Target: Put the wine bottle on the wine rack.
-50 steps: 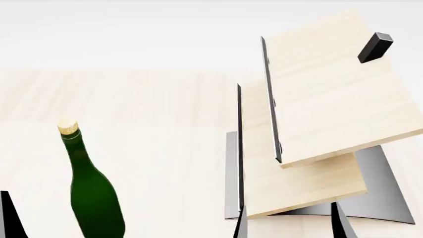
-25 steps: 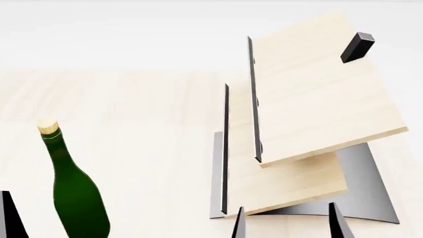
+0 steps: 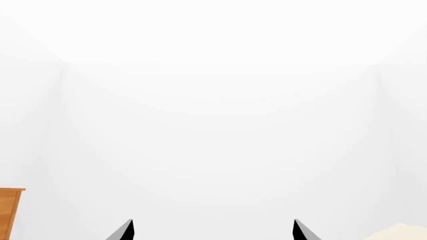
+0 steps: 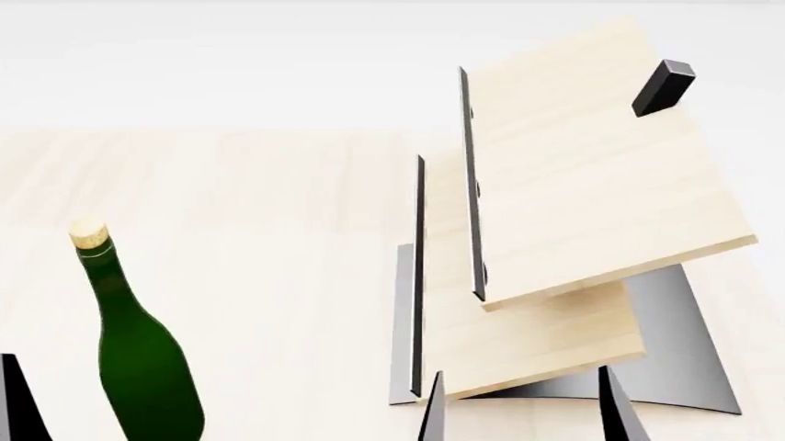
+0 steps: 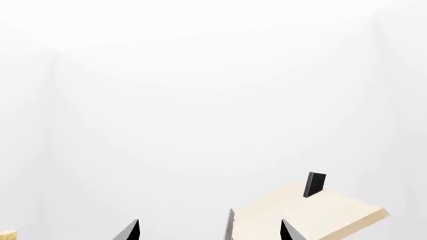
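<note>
On the pale table (image 4: 282, 211), bottle and rack stand apart.
The wine bottle (image 4: 142, 354), base cropped, stands upright left of the wine rack (image 4: 576, 211); right gripper (image 4: 516, 409) and left gripper (image 3: 212, 231) show only spread, empty fingertips.

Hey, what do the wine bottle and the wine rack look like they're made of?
Wine bottle: glossy dark green, likely glass; tan speckled stopper, probably cork. Wine rack: pale matte boards with faint grain, apparently wood, on a smooth grey base, seemingly metal.

Upright corked green wine bottle (image 4: 143, 358) left of, apart from, the slanted two-board wine rack (image 4: 576, 220).
</note>
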### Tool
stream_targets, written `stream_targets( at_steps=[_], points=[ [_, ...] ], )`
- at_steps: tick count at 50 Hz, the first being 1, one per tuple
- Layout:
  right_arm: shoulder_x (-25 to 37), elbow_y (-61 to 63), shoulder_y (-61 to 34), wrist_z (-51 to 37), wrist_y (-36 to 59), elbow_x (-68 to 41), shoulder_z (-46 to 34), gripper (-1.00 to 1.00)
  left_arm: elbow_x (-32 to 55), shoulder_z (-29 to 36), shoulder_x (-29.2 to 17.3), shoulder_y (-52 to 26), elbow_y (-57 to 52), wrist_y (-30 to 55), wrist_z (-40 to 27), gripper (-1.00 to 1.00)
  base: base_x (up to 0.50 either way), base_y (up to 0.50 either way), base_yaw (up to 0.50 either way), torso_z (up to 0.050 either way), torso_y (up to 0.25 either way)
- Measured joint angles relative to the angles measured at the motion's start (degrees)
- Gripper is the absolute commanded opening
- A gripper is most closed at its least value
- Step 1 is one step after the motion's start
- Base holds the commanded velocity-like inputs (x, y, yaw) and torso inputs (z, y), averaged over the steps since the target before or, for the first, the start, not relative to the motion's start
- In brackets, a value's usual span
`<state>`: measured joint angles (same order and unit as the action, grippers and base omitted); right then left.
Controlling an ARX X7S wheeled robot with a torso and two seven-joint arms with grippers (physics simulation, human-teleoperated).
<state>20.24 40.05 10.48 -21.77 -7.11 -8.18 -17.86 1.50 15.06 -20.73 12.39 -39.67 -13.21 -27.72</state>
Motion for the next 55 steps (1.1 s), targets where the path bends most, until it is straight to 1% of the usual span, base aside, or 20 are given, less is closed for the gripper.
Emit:
stream_targets(
  at_steps=[4, 12, 20, 26, 42, 49, 55],
  points=[
    [-0.31, 0.89, -1.7, -0.42, 2.79, -0.37, -0.16, 1.0, -0.02, 0.1, -0.03, 0.0, 0.15, -0.12, -0.06, 1.0, 0.0, 0.0, 0.0, 0.0, 0.0],
    [-1.13, 2.42, -8.09, -0.77, 11.88, -1.63, -0.92, 1.0, -0.03, 0.28, -0.07, -0.08, 0.46, -0.33, -0.2, 1.0, 0.0, 0.0, 0.0, 0.0, 0.0],
    [-2.58, 2.13, -16.74, -0.29, 22.39, -6.72, -0.25, 1.0, 0.15, 0.2, -0.21, -0.15, 0.66, -0.52, -0.4, 1.0, 0.0, 0.0, 0.0, 0.0, 0.0],
    [-3.26, 1.08, -23.1, 0.73, 28.4, -10.85, 0.65, 1.0, 0.28, 0.19, -0.32, -0.23, 0.7, -0.51, -0.52, 1.0, 0.0, 0.0, 0.0, 0.0, 0.0],
    [-3.06, -0.94, -35.67, 3.26, 40.02, -16.89, -0.05, 1.0, 0.62, 0.05, -0.63, -0.39, 0.64, -0.5, -0.87, 1.0, 0.0, 0.0, 0.0, 0.0, 0.0],
    [-2.97, -2.49, -41.24, 5.62, 46.74, -23.35, 1.31, 1.0, 0.7, -0.01, -0.76, -0.35, 0.6, -0.55, -1.05, 1.0, 0.0, 0.0, 0.0, 0.0, 0.0],
    [-3.51, -5.29, -46.16, 7.89, 53.41, -32.15, 3.8, 1.0, 0.76, -0.01, -0.86, -0.38, 0.56, -0.49, -1.18, 1.0, 0.0, 0.0, 0.0, 0.0, 0.0]
  ],
)
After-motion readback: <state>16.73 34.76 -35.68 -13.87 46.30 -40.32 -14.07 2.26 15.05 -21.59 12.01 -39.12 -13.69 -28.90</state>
